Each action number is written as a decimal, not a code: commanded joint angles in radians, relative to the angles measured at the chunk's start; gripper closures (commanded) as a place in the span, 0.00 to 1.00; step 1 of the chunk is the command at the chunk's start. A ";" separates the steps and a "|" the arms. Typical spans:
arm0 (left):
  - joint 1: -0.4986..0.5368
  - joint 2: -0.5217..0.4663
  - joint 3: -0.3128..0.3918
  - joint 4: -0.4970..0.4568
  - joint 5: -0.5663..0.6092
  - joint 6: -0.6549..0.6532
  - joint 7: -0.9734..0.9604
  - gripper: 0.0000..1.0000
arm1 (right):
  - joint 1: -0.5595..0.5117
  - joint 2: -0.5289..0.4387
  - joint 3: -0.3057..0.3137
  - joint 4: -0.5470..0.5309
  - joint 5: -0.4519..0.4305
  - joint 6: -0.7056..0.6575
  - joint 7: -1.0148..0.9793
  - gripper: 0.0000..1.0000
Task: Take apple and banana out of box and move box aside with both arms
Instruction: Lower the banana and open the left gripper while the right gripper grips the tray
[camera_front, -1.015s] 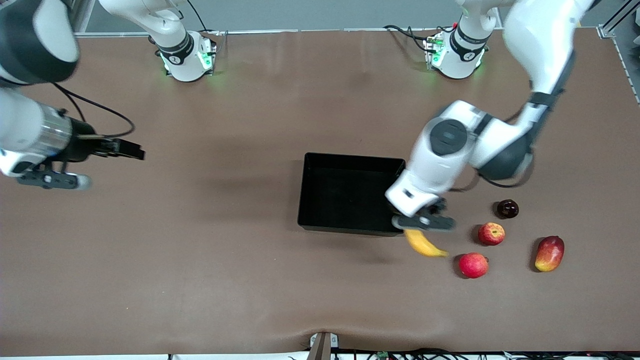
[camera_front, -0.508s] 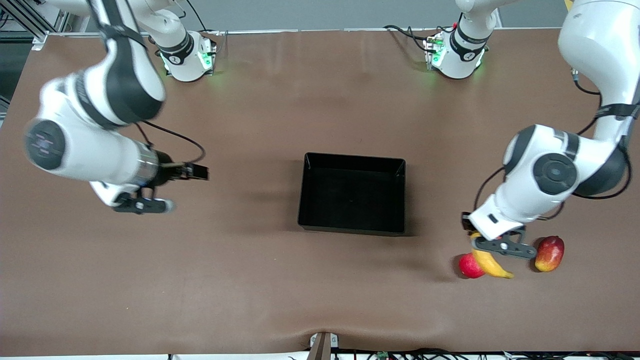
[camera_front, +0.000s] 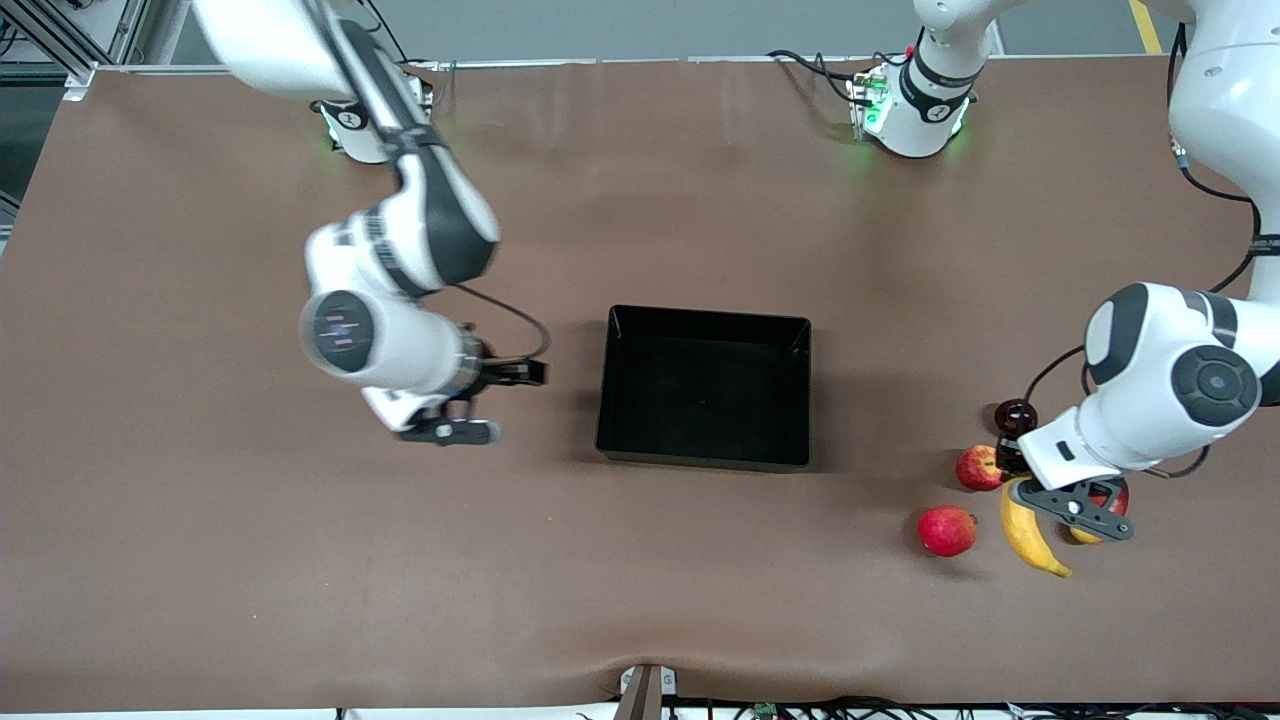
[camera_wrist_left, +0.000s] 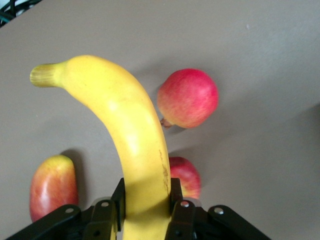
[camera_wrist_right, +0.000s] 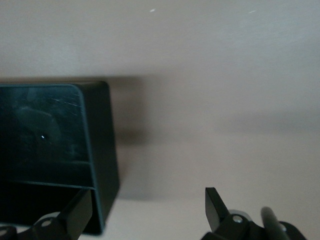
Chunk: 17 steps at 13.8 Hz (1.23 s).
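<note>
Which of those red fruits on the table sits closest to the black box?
The round red apple lying alone, nearest the front camera. The other apple, the small dark fruit and the red-yellow fruit all lie closer to the left arm's end, away from the box.

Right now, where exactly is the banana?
The banana is clamped in the left gripper, over the table's left-arm end, above the fruit cluster beside a red apple, away from the black box.

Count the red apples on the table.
2. The first apple lies nearer the front camera; the second apple lies farther from it, partly covered by the left gripper, which holds the banana. The arm may hide more.
</note>
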 joint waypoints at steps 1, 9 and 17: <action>0.022 0.031 0.009 0.005 0.011 0.051 0.143 1.00 | 0.082 0.079 -0.013 0.018 0.021 0.109 0.112 0.00; 0.020 0.115 0.070 0.004 0.076 0.184 0.199 1.00 | 0.192 0.199 -0.015 0.020 0.009 0.258 0.185 1.00; 0.014 0.167 0.110 -0.001 0.084 0.196 0.188 1.00 | 0.153 0.167 -0.019 0.027 0.009 0.202 0.173 1.00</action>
